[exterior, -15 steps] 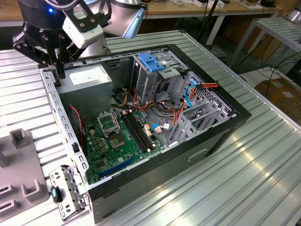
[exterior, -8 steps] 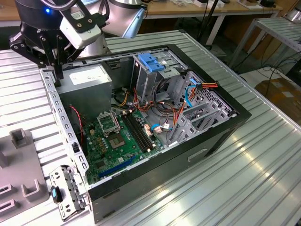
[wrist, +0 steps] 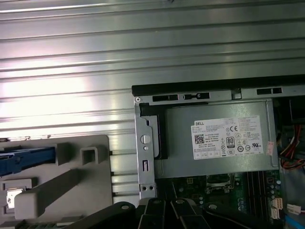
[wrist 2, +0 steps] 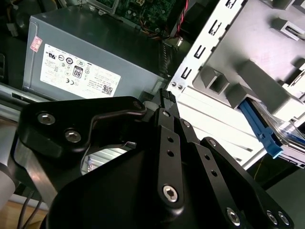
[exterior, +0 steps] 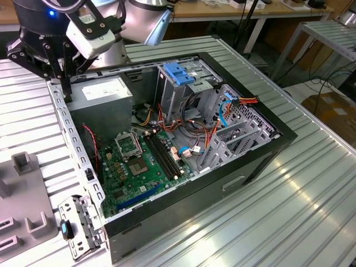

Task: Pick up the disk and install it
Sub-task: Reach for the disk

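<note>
Gripper (wrist 2: 167, 98): hangs at the case wall just beside the power supply (exterior: 105, 94), carrying nothing you can see | jaws: shut | disk (wrist: 26, 157): racked in the gray fixture (wrist: 90, 162) across that wall from the power supply, likely so you can reach its rail | not yet picked

Printed labels on the power supply (wrist: 181, 157) inside the computer case (wrist: 190, 89)

A white label (wrist: 228, 138) sits on the wide grey face of the power supply. It carries rows of small black print, several round marks and a square code, as both wrist views show. In the exterior view the same label (exterior: 103, 89) is a pale patch on the upward face of the box. A small pinkish sticker (wrist 2: 36, 44) with red print stands at one corner of that face, near the white label. I cannot read the words on it.
</note>
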Tool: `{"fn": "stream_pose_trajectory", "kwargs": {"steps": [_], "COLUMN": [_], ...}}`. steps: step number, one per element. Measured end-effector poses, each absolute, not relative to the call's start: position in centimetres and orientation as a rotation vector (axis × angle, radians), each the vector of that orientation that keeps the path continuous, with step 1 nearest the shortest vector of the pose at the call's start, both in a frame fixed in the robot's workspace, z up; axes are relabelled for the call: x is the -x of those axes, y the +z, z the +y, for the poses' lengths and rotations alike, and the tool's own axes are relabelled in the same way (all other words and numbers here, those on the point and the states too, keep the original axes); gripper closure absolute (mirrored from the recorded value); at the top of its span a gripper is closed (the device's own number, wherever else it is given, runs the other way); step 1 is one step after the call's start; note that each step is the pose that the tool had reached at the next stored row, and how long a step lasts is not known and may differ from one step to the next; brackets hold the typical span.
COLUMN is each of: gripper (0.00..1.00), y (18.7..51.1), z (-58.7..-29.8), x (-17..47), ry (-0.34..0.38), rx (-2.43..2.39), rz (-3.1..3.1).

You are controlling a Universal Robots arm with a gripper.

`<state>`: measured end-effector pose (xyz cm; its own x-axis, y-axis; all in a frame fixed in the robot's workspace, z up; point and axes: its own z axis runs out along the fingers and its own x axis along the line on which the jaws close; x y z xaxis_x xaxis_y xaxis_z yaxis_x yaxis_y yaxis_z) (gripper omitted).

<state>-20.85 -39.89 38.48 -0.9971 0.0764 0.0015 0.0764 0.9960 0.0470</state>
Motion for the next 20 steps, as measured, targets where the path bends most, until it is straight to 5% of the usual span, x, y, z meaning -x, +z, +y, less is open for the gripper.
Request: {"fn": "stream_pose_trajectory", "kwargs": {"steps": [20], "gripper": [0.89], "y": [38.4], "z": [-39.89], "x": [21.86], "ry": [0.074], "rx": [-0.12], "rz": [3.142]}}
